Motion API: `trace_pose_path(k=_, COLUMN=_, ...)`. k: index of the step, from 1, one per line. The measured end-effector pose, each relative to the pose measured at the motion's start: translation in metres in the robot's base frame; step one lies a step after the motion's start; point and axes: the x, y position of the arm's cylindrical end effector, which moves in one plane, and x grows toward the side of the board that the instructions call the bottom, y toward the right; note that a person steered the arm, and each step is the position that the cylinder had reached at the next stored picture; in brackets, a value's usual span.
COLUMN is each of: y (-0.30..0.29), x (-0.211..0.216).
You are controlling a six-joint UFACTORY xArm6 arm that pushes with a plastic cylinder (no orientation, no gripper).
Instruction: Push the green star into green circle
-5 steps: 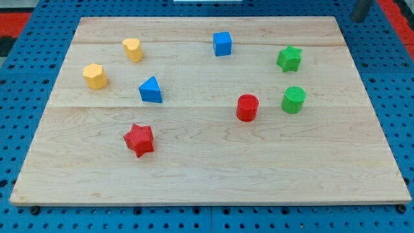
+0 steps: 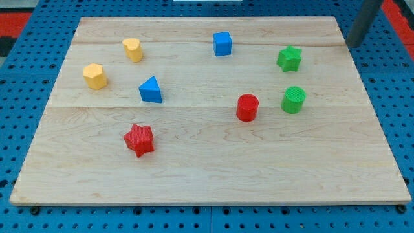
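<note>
The green star (image 2: 289,59) lies on the wooden board (image 2: 207,175) at the view's upper right. The green circle (image 2: 294,99), a round green cylinder, stands just below it, a short gap apart. My tip (image 2: 354,44) is at the board's upper right edge, to the right of and slightly above the green star, well apart from it. The rod rises out of the view's top.
A red cylinder (image 2: 247,107) stands left of the green circle. A blue cube (image 2: 222,43) is at top centre, a blue triangle (image 2: 151,90) at centre left, two yellow blocks (image 2: 132,49) (image 2: 94,76) at upper left, a red star (image 2: 139,140) at lower left.
My tip has moved down and slightly left, from the top right corner onto the board's right edge. No block has moved.
</note>
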Motion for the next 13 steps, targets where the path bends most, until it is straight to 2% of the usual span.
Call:
trace_pose_path(k=1, y=-0.059, x=-0.005)
trace_pose_path(k=2, y=-0.091, x=-0.006)
trace_pose_path(k=3, y=-0.094, x=0.021)
trace_pose_path(k=4, y=-0.101, x=0.026)
trace_pose_path(k=6, y=-0.12, x=-0.007)
trace_pose_path(k=7, y=-0.148, x=0.006)
trace_pose_path(k=9, y=-0.14, x=0.082)
trace_pose_path(k=10, y=-0.14, x=0.057)
trace_pose_path(k=11, y=-0.14, x=0.012)
trace_pose_path(k=12, y=-0.123, x=-0.004)
trace_pose_path(k=13, y=-0.109, x=0.021)
